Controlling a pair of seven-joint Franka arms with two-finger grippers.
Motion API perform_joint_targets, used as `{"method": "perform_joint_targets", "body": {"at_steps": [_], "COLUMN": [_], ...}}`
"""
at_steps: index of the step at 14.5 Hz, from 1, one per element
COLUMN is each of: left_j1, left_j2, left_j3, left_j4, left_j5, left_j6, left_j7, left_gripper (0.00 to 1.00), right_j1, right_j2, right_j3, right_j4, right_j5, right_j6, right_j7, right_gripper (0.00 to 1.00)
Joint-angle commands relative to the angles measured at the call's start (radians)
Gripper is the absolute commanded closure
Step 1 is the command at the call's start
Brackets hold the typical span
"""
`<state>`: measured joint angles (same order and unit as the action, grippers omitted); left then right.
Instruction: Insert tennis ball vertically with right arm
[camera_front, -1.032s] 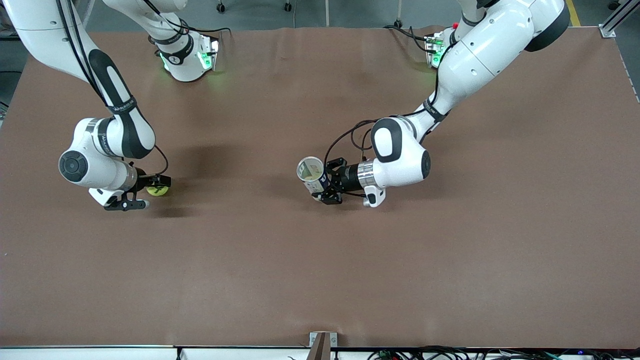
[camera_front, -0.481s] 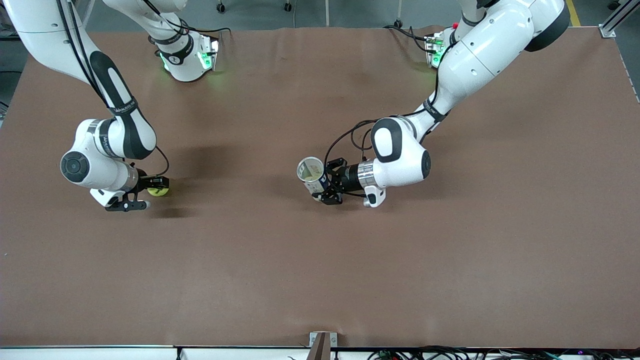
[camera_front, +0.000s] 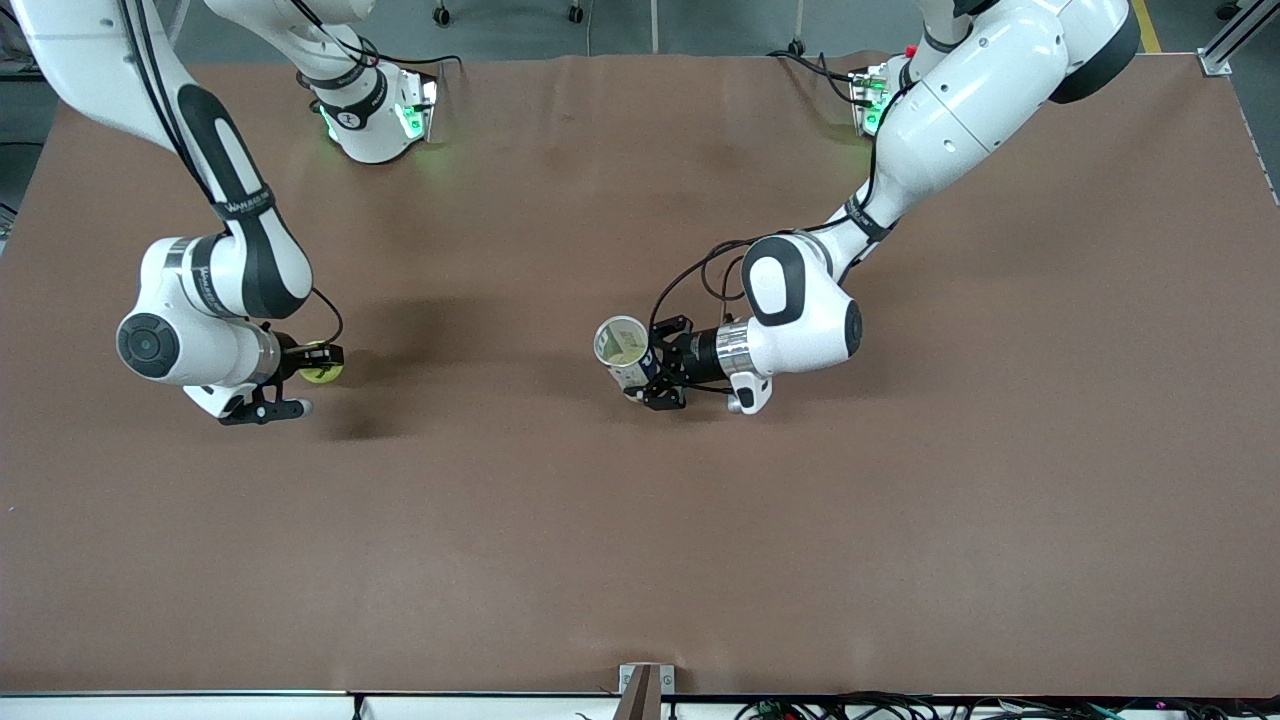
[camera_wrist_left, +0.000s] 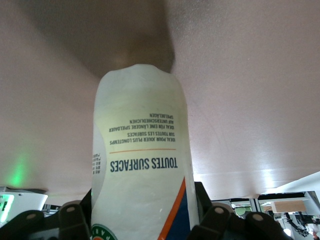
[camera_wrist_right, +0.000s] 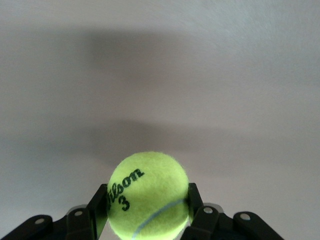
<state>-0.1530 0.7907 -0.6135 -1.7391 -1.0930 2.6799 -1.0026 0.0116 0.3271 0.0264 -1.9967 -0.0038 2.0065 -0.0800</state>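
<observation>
You had bare brown table (camera_front: 640, 560) nearest the front camera, nothing resting on that stretch

Both grippers sat at about the same depth, mid-table. Your right gripper (camera_front: 303, 380) was toward the right arm's end, pointing nearly straight down at the table, fingers clamped on the tennis ball (camera_front: 322, 371). In the right wrist view the ball (camera_wrist_right: 148, 195) sat squeezed between the two finger pads (camera_wrist_right: 98, 206), yellow-green felt, black "Wilson 3" print facing the camera, a pale seam curving across its lower part. Ball looked lifted clear of the surface, a dark shadow lying on the table under it

Your left gripper (camera_front: 655, 375) was near the table's middle, pointing slantwise down, fingers narrowed around the ball can (camera_front: 624, 349). Can was held tilted, open mouth angled up and to the side and showing as a pale ring in the front view. Left wrist view showed the can (camera_wrist_left: 141, 165) filling the frame, white label with "TOUTES SURFACES" in dark blue, an orange stripe and a blue patch nearer the fingers

Ball and can were well apart, open table between them

Farthest from the camera, both arm bases (camera_front: 372, 120) stood along the table's edge, green lights glowing
</observation>
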Motion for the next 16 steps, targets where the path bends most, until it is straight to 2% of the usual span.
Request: {"method": "perform_joint_targets", "body": {"at_steps": [1,3,5,8,11,13,16], "left_j1": [-0.003,-0.005,-0.005,-0.003,-0.005,-0.003,-0.005], "left_j2": [-0.004,-0.002,-0.002,-0.004,-0.002,-0.002,-0.001], "left_j3": [-0.012,-0.014,-0.015,-0.017,-0.015,-0.017,-0.015], "left_j4": [0.009,0.015,0.015,0.016,0.023,0.024,0.026], "left_j5": [-0.05,-0.068,-0.068,-0.07,-0.07,-0.07,-0.071], "left_j6": [0.014,0.014,0.014,0.014,0.014,0.014,0.02], "left_j7": [0.012,0.016,0.018,0.018,0.019,0.019,0.019], "left_gripper": [0.26,0.26,0.26,0.26,0.26,0.26,0.26], "right_j1": [0.098,0.177,0.266,0.356,0.424,0.468,0.516], "right_j2": [-0.056,-0.054,-0.046,-0.045,-0.016,0.026,0.067], "right_j3": [0.001,0.001,0.003,0.001,0.001,0.001,0.001], "right_j4": [0.129,0.235,0.321,0.355,0.452,0.507,0.549], "right_j5": [-0.013,0.001,0.033,0.157,0.241,0.274,0.309], "right_j6": [-0.213,-0.331,-0.389,-0.382,-0.377,-0.364,-0.272], "right_j7": [0.144,0.266,0.438,0.636,0.826,0.935,1.067], "right_gripper": [0.66,0.66,0.66,0.67,0.67,0.67,0.67]}}
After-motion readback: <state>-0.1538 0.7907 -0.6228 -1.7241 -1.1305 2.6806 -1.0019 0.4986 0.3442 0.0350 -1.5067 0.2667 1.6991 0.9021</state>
